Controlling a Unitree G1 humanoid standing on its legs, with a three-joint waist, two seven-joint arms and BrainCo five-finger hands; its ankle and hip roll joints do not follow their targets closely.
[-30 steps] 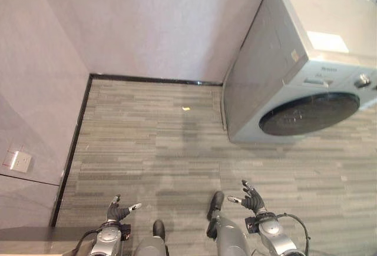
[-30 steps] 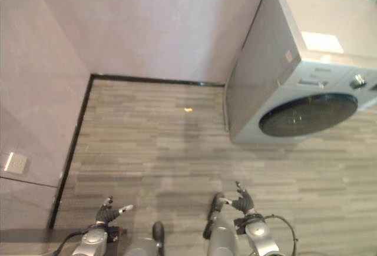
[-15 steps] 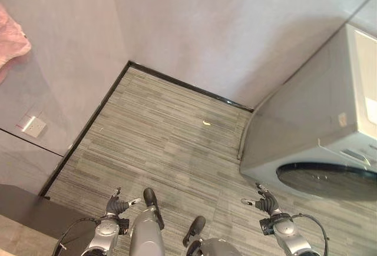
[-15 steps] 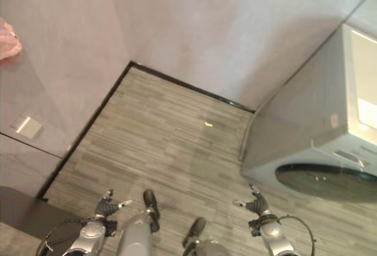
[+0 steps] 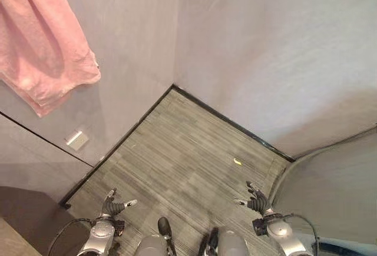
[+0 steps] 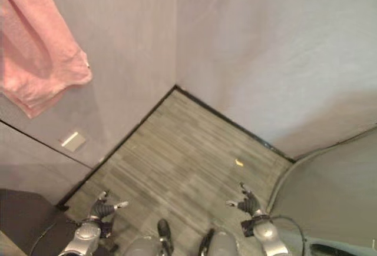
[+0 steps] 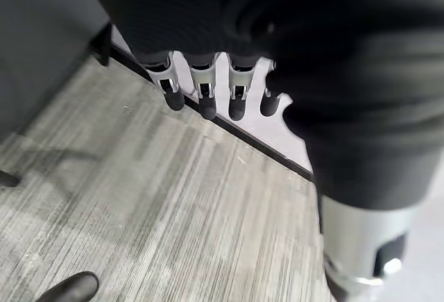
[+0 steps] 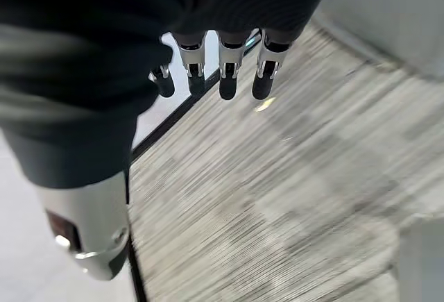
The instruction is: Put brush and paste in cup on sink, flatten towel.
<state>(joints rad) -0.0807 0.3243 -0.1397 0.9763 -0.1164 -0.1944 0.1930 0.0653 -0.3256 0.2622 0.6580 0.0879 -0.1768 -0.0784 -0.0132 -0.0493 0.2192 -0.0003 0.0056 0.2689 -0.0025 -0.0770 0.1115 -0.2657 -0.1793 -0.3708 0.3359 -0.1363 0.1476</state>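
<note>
A pink towel (image 5: 44, 50) hangs bunched on the left wall at the upper left, also seen as the towel (image 6: 35, 56). My left hand (image 5: 112, 208) is low at the bottom left above the floor, fingers straight and empty; its fingers (image 7: 201, 97) point over the grey floor. Low at the bottom right, my right hand (image 5: 257, 200) is likewise open and empty, and its fingers (image 8: 225, 73) hang above the floor.
Grey plank floor (image 5: 188, 150) meets two grey walls in a corner with a black skirting (image 5: 230, 123). A white socket plate (image 5: 76, 140) sits on the left wall. A dark counter corner (image 5: 23, 220) is at the bottom left. A small yellow scrap (image 5: 237, 162) lies on the floor.
The camera has swung left: the washing machine has slid out to the right edge and the pink towel has come into view. Both hands stay open and low.
</note>
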